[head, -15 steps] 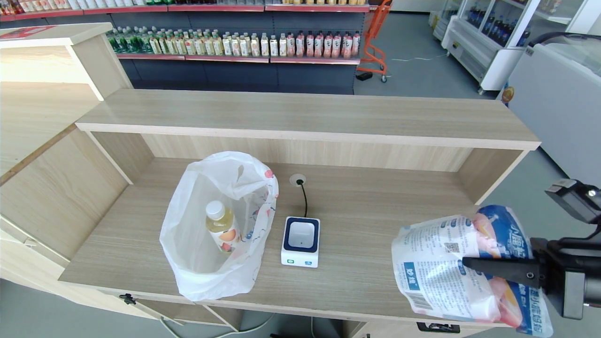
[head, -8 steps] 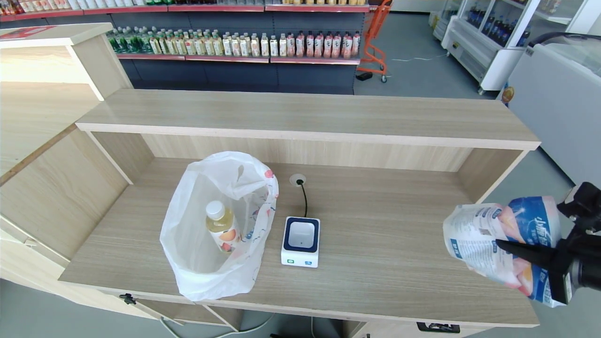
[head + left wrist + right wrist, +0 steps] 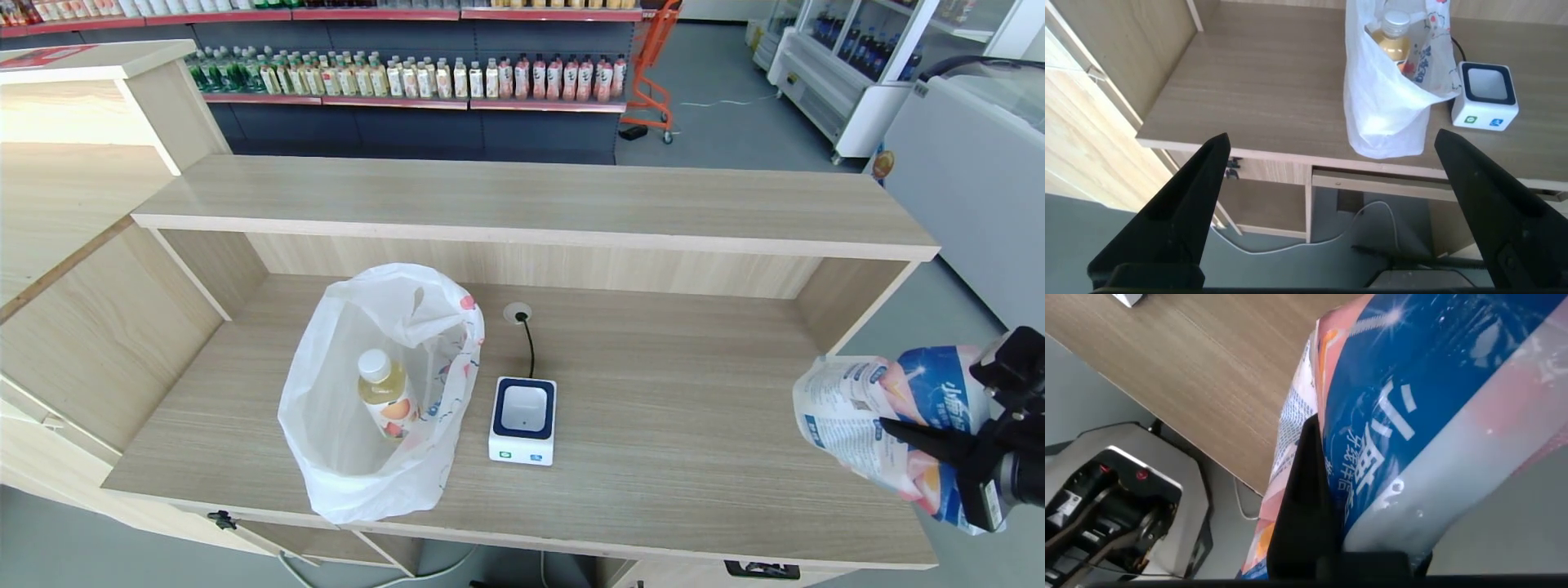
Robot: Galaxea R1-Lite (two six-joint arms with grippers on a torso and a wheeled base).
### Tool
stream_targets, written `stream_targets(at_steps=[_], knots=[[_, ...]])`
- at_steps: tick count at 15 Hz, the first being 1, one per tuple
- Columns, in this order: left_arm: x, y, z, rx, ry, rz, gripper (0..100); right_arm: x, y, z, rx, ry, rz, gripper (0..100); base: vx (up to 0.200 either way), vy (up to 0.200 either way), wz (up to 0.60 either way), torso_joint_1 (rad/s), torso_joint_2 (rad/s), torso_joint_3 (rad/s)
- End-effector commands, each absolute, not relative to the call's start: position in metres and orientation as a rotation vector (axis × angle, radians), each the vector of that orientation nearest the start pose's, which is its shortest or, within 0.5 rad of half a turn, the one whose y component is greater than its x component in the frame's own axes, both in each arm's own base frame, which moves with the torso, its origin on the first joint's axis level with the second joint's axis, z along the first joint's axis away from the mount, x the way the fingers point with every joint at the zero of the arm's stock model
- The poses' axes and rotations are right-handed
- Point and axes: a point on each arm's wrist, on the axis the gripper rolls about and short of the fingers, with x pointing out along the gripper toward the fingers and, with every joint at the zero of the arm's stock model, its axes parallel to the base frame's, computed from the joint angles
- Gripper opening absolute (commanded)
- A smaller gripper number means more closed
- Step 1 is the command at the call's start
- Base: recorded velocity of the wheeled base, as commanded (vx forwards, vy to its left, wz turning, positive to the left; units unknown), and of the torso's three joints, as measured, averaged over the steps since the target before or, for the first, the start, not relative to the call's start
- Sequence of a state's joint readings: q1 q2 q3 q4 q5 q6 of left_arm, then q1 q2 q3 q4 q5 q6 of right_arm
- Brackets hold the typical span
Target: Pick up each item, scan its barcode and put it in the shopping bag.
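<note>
Head cam: high, facing forward and down over the counter [image 3: 653, 392], mid range, store shelves [image 3: 408, 77] behind. Left wrist cam: off the counter's near edge, looking down between the left gripper's [image 3: 1331, 139] spread fingers; shares shopping bag [image 3: 1384, 122] and scanner [image 3: 1486, 96] with head. Right wrist cam: tight against the packet [image 3: 1429, 433], counter strip beyond.

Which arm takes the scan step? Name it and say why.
Right, most likely. Its end effector is shut on the packet at the right end of the counter, with the scanner mid-counter. The left end effector hangs open and empty off the counter's front, near the shopping bag.
</note>
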State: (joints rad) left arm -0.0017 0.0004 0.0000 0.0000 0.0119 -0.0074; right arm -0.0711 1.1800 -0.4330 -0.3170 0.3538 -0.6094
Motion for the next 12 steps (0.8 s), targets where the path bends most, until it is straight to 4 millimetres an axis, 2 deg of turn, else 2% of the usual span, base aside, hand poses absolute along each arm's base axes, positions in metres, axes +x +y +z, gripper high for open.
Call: stream_targets(at_steps=[1,2,9,12], knots=[[-0.023,0.000,0.075,-0.006,0.000,0.012,100,0.153,-0.003,0.172,-0.503,0.312,0.398,0,0.000,0.000,0.00,0.000,0.00,0.000],[-0.023,0.000,0.075,-0.011,0.000,0.011,100,0.152,-0.003,0.172,-0.495,0.311,0.396,0,0.000,0.000,0.00,0.000,0.00,0.000],[-0.023,0.000,0.075,-0.012,0.000,0.011,100,0.151,-0.001,0.167,-0.435,0.308,0.492,0,0.000,0.200,0.00,0.004,0.00,0.006],[-0.023,0.000,0.075,-0.011,0.000,0.011,100,0.163,-0.001,0.169,-0.431,0.319,0.500,0,0.000,0.200,0.00,-0.004,0.00,0.002]])
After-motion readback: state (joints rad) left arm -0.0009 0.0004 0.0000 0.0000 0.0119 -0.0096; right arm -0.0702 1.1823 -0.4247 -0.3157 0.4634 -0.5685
